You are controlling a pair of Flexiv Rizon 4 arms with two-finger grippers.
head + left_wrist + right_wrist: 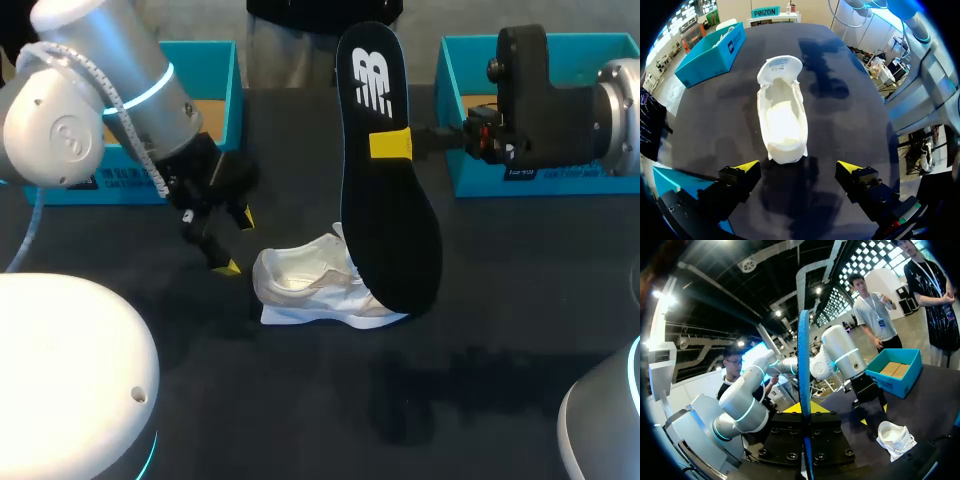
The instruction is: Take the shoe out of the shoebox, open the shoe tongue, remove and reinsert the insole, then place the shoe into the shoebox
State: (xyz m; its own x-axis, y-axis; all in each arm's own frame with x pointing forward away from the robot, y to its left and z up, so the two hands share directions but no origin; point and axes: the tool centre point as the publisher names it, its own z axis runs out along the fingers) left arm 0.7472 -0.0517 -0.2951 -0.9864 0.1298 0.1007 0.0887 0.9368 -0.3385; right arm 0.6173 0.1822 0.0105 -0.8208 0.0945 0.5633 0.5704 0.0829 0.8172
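Left tool (797, 166) — free path to shoe (782, 117) mouth; raised insole (385, 200) near toe.

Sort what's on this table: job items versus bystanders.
Job: white shoe; insole, clamped in the right end effector; left end effector, open near the shoe's heel; one teal box.
Lying about: the other teal box (left box or right box, cannot tell which); black table.

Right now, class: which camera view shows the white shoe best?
The left wrist view: the shoe lies whole ahead of the left tool, its opening showing. The head view has the insole hiding part of it; the right wrist view shows it small.
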